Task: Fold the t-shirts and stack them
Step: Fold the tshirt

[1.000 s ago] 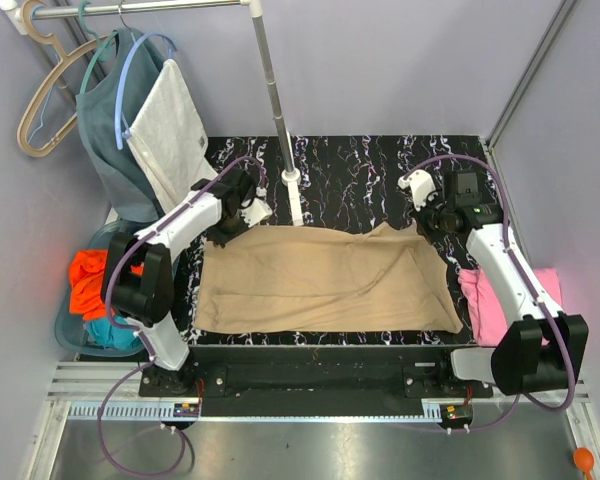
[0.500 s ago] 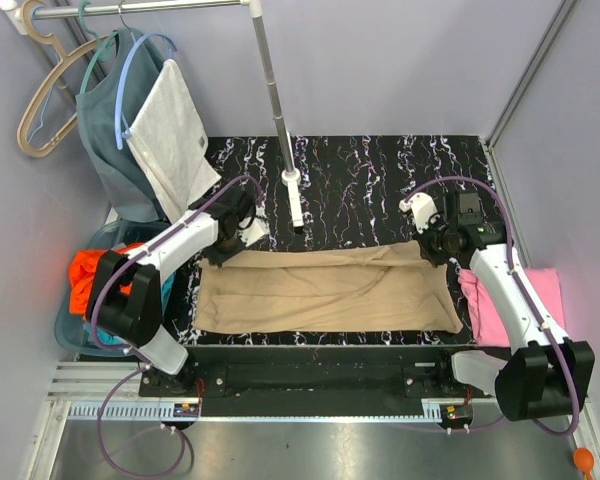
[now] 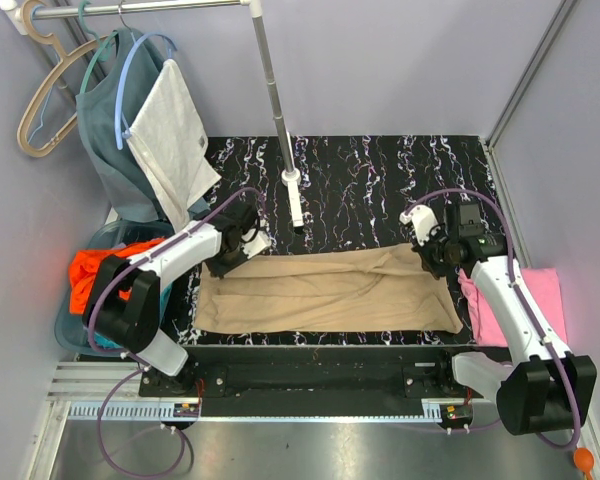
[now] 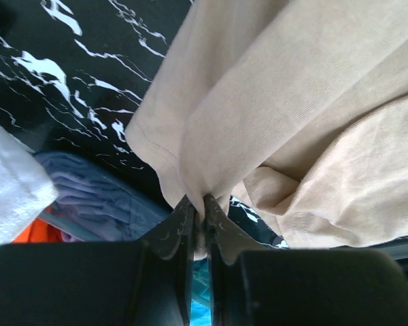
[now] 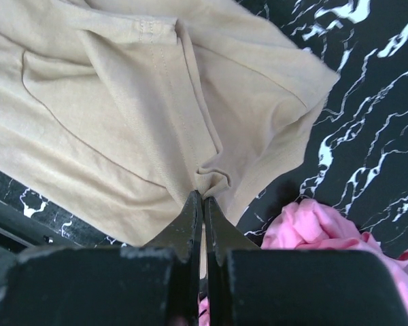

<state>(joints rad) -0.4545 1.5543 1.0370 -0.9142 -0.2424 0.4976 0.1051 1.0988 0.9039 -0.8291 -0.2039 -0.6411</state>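
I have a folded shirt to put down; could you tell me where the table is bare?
Bare: the table beyond the tan t-shirt, up to the back wall, around the rack pole. Crowded: the near half under that shirt, and the pink t-shirt at the right edge.

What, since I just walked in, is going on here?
Two robot arms are folding a tan t-shirt on the black marbled table. The left gripper and right gripper each pinch one end of it, shut on the cloth. A pink t-shirt lies bunched by the table's right edge, an orange t-shirt in a bin at left.
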